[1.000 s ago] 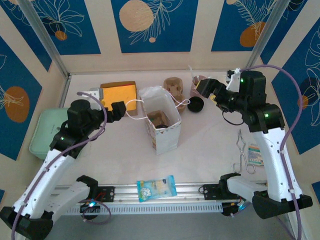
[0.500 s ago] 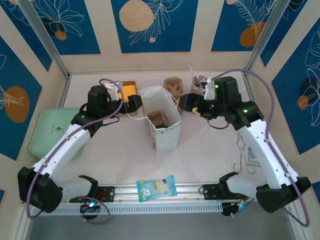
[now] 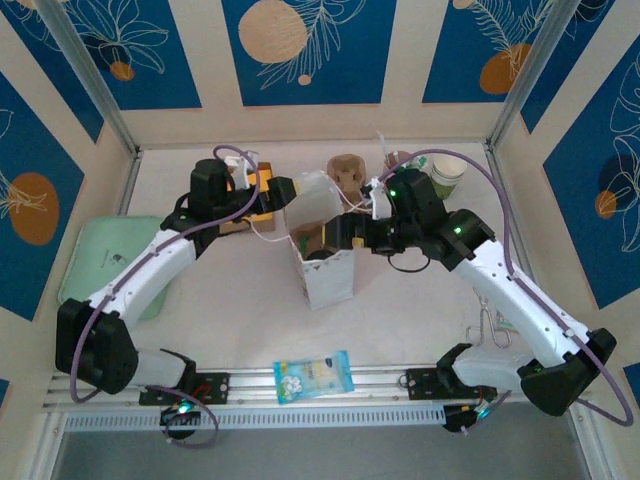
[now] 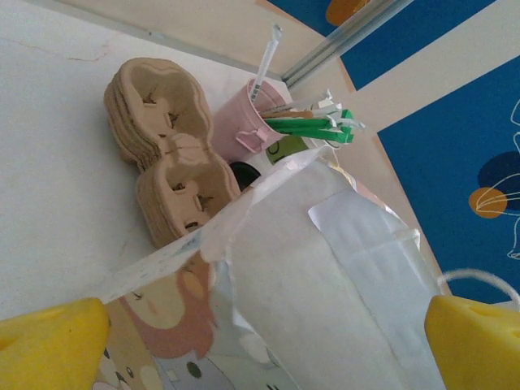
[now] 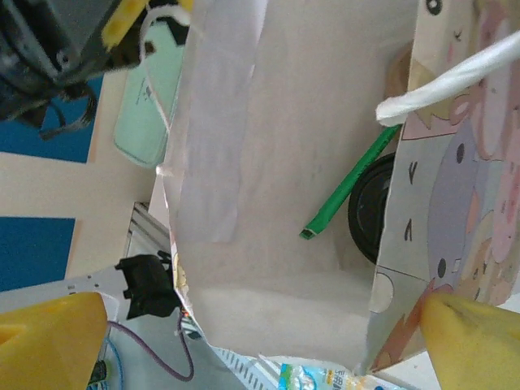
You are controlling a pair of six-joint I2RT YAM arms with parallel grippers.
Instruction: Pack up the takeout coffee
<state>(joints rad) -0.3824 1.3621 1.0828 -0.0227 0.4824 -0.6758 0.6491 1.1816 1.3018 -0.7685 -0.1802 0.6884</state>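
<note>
Find the left gripper (image 3: 278, 194) at the far-left rim of the paper bag (image 3: 325, 265), jaws spread wide, clasping nothing. From its wrist view, see one thin bag wall lying between the yellow fingertips (image 4: 49, 341). Find the right gripper (image 3: 336, 230) at the opposite rim, likewise released and empty, looking into the open mouth, a white string handle (image 5: 455, 77) crossing just ahead of one pad.

Look for the takeout coffee (image 3: 447, 173) inside the paper bag: black-lidded, near a green straw. Already packed.

Judge the bag itself the likeliest trouble (light paper, standing on nothing but its own folds). Closing on a single wall and pulling: risk of a tear, a crumpled mouth, or a tip toward the puller. Beware a finger hooking the string handle and dragging the bag along. Beware too the two wrists crowded over one narrow opening; contact likely from any careless swing.

For the cup, expect to handle only the bag around it; risk of shoving the bag with a wide jaw. Too hard a squeeze: buckled paper. Too light: a slip. Full or empty, cannot tell; treat any tilt as a possible spill.
</note>
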